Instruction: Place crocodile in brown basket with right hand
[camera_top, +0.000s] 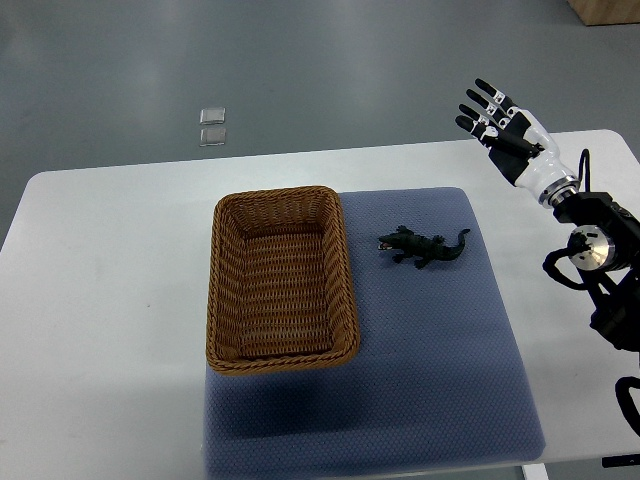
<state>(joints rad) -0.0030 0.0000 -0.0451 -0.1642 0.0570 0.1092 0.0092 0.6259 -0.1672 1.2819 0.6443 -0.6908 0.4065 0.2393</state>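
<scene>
A small dark green toy crocodile (423, 246) lies on the blue mat (440, 350), head toward the left, just right of the brown wicker basket (225, 290). The basket holds nothing. My right hand (492, 113) is raised at the upper right, above the table's far edge, well up and to the right of the crocodile. Its fingers are spread and hold nothing. The left arm does not show.
The mat lies on a white table (100, 300) and the basket rests on its left part. Two small clear square items (212, 127) lie on the grey floor beyond the table. A brown box corner (610, 10) shows at the top right.
</scene>
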